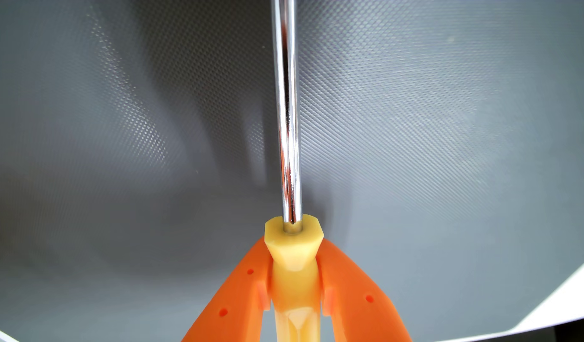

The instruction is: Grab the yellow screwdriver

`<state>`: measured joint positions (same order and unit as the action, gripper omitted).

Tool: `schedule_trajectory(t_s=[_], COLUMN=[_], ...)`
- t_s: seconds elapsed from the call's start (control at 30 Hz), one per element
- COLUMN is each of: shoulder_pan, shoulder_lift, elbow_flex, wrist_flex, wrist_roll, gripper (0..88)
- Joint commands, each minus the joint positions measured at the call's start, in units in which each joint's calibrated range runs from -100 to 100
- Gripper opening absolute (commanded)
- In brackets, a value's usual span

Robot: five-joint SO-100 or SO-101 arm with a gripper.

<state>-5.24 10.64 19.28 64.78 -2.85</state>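
In the wrist view the yellow screwdriver points straight away from the camera. Its translucent yellow handle sits at the bottom centre and its shiny chrome shaft runs up out of the top edge. My gripper has two orange fingers pressed against both sides of the handle's neck, just behind the flared collar, so it is shut on the screwdriver. The tip of the shaft is out of view, and whether the tool is lifted off the mat cannot be told.
A grey textured mat lies beneath everything. Its pale edge shows at the bottom right corner, with a dark strip beyond it. Another sliver of pale edge shows at the bottom left.
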Motion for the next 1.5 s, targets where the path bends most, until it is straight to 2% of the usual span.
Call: schedule_trajectory(t_s=[0.0, 0.7, 1.47], shoulder_pan=[-0.24, 0.17, 1.67], shoulder_lift=[-5.42, -7.71, -22.74], elbow_flex=[-1.4, -1.49, -1.85], wrist_flex=[-0.09, 1.56, 1.9], wrist_roll=[-0.05, 0.05, 0.31], gripper=[0.8, 0.7, 0.8])
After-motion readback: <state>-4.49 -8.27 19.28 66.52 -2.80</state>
